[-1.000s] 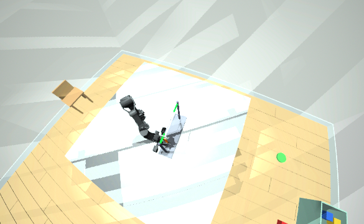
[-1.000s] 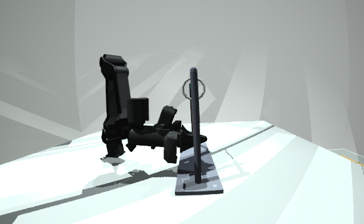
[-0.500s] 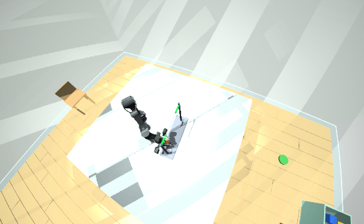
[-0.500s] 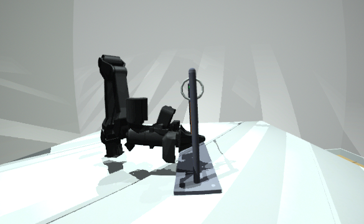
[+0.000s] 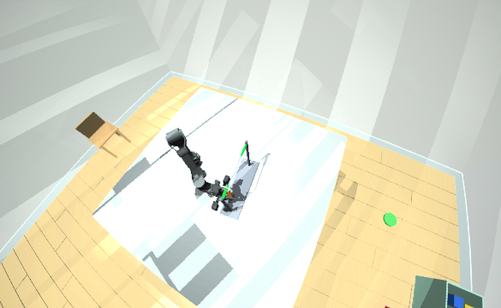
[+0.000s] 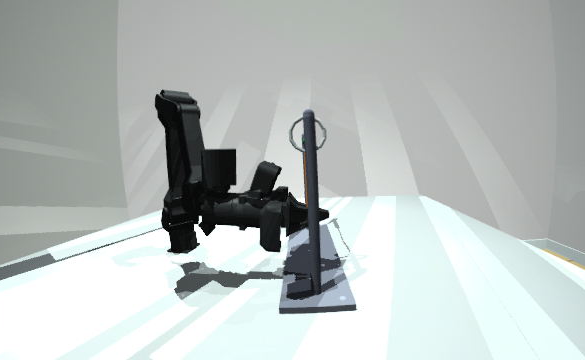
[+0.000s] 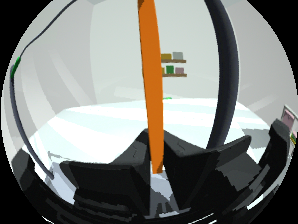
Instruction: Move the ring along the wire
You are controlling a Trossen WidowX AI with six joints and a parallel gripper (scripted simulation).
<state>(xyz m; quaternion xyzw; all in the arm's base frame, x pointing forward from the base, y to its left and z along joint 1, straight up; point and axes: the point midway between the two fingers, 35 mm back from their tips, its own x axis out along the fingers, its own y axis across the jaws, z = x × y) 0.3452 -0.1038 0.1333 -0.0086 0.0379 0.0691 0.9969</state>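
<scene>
The orange handle [image 5: 229, 194] [image 6: 306, 175] [image 7: 152, 90] points down from the ring [image 6: 290, 134]. My gripper [image 6: 324, 214] [image 7: 151, 132] is shut on its lower part. The ring is upright near the top of the near post [image 6: 313, 200] [image 7: 229, 75]. The near green part [image 5: 224, 193] [image 6: 303, 140] shows inside the ring's outline. The post hides part of the ring, and I cannot tell whether ring and wire touch. The far green part [image 5: 243, 150] [image 7: 16, 67] is beside the far post [image 5: 247, 156]. The thin grey wire [image 7: 42, 30] shows in the wrist view.
Both posts stand on a grey base plate [image 5: 250, 173] [image 6: 332, 299]. My arm [image 5: 192, 164] [image 6: 232, 211] reaches in from one side of the wire. A chair [image 5: 102, 136], a green disc [image 5: 390, 219] and a box [image 5: 429, 293] are on the floor beyond the white surface.
</scene>
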